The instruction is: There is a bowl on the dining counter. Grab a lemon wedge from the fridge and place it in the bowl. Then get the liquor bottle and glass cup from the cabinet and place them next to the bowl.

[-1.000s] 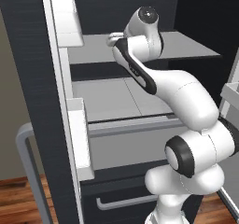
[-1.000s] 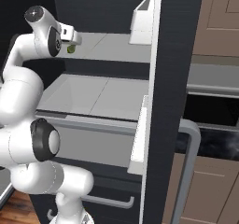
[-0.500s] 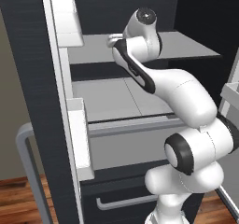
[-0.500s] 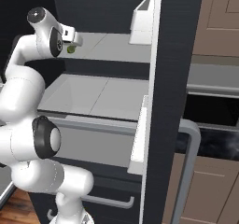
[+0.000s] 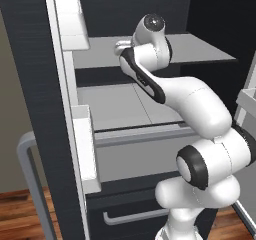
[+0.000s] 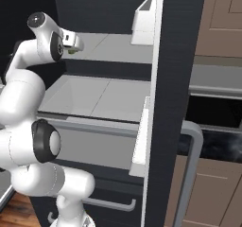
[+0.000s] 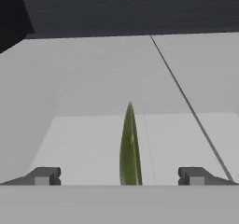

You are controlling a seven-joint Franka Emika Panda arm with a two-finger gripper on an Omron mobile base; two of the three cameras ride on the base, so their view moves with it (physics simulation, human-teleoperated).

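The lemon wedge (image 7: pixel 129 146) is a thin yellow-green sliver standing on edge on the grey upper fridge shelf (image 7: pixel 84 78). In the hand view it sits midway between the two dark fingertips (image 7: pixel 44 175) of my gripper (image 7: pixel 120 176). The jaws are wide open, one on each side of the wedge, with clear gaps. In the right base view the gripper (image 6: pixel 73 48) hangs just over the wedge (image 6: pixel 71 51) at the shelf's left end. The bowl, liquor bottle and glass cup are out of view.
The fridge doors stand open on both sides, one door (image 5: pixel 55 109) at the left and one door (image 6: pixel 168 89) at the right, each with white door bins (image 6: pixel 144 18). A lower shelf (image 5: pixel 115 104) and a drawer front (image 5: pixel 140 154) lie beneath. A dark oven (image 6: pixel 217 126) stands to the right.
The hand has come down slightly toward the wedge. The jaws have stayed open and the wedge has not moved.
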